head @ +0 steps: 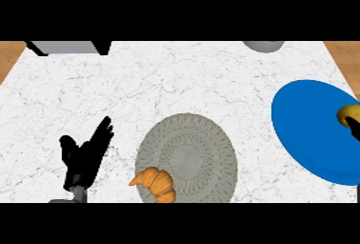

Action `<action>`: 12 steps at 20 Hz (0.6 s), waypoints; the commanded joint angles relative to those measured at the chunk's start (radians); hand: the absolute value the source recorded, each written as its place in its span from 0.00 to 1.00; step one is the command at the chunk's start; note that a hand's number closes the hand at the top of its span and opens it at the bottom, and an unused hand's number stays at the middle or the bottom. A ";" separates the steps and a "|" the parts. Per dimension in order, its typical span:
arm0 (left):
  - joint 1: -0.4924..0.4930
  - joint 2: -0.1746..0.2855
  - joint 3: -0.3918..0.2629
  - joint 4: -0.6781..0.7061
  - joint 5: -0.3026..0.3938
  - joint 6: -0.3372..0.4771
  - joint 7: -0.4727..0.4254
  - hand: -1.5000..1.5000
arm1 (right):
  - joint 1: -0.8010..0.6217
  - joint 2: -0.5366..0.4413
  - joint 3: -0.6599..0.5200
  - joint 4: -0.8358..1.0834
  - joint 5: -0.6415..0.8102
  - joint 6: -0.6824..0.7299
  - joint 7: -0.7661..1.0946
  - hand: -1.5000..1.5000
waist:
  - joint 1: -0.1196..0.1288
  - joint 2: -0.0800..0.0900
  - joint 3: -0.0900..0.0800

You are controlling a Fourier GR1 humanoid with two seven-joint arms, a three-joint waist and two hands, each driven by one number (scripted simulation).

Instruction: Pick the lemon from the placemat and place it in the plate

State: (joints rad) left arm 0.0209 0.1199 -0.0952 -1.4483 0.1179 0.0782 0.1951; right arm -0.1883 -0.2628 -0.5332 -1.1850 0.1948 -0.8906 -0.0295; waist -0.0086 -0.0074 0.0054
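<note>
Lemon (349, 114) sits over the blue plate (309, 128) at the counter's (141, 86) right edge, right hand (355, 131) just beside it (grip hidden, can't tell). Left hand (83, 157) rests spread near the front-left corner; croissant (156, 183) on the placemat (190, 152).

Kitchen setting. Identified by white marble-patterned counter (175, 86) with wood-toned surface (10, 55) past both far corners. Laid for food service: blue plate (309, 124) at right edge, round grey placemat (190, 157) at near edge, croissant (156, 183) on its near-left rim. Grey vessel (264, 45) at far edge.
</note>
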 commanded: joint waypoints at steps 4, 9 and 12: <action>0.009 0.012 0.026 0.037 0.012 -0.027 -0.012 0.50 | 0.286 0.165 0.037 -0.296 -0.163 0.175 -0.123 0.00 | -0.007 0.004 -0.006; 0.026 0.026 0.023 -0.038 0.024 -0.039 0.066 0.50 | 0.481 0.253 0.125 -0.529 -0.149 0.244 -0.101 0.00 | -0.002 0.005 -0.006; 0.025 0.024 0.019 -0.061 0.017 -0.040 0.080 0.50 | 0.575 0.241 0.161 -0.606 -0.077 0.260 -0.030 0.00 | 0.003 0.006 -0.006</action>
State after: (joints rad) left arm 0.0361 0.1249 -0.0781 -1.4724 0.1247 0.0568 0.2100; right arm 0.2716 -0.0600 -0.4268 -1.6723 0.0650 -0.6473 -0.1051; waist -0.0114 -0.0064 0.0023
